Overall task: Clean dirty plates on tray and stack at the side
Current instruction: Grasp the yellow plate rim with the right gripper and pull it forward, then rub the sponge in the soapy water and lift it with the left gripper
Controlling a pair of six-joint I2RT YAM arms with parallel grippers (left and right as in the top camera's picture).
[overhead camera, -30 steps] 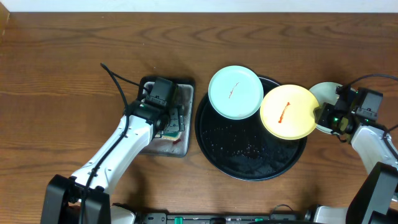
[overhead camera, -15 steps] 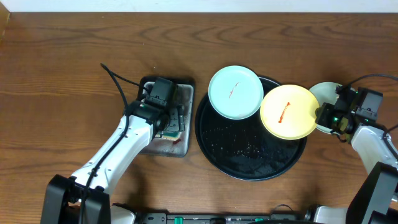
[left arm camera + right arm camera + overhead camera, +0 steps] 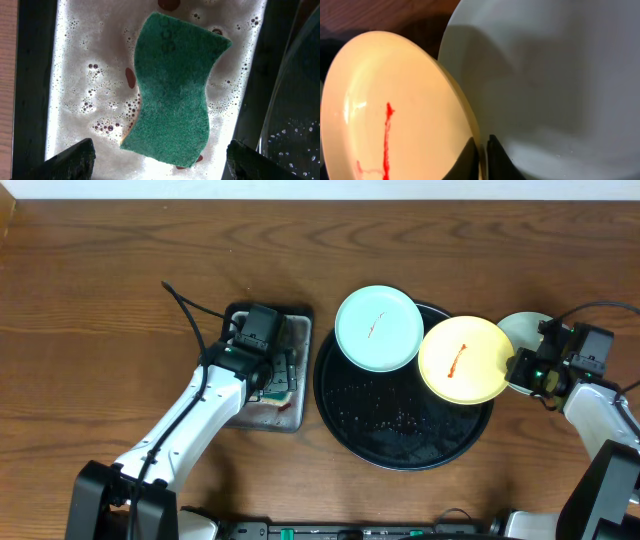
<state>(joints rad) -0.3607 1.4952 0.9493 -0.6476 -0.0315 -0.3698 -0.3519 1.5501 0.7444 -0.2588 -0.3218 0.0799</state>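
Note:
The black round tray [image 3: 400, 430] lies at the table's middle. A mint-blue plate [image 3: 378, 328] with a red smear rests on its upper left rim. The yellow plate [image 3: 463, 360] with a red smear is tilted over the tray's right rim. My right gripper [image 3: 519, 367] is shut on the yellow plate's right edge [image 3: 481, 150]. A pale plate [image 3: 520, 330] lies on the table behind it, large in the right wrist view [image 3: 560, 75]. My left gripper [image 3: 160, 162] is open above a green sponge [image 3: 175, 90] in soapy water.
The grey metal pan [image 3: 290, 415] with foam stands left of the tray, my left arm [image 3: 190, 420] over it. The pan's dark walls [image 3: 30, 75] flank the sponge. A black cable [image 3: 185, 310] runs beside the pan.

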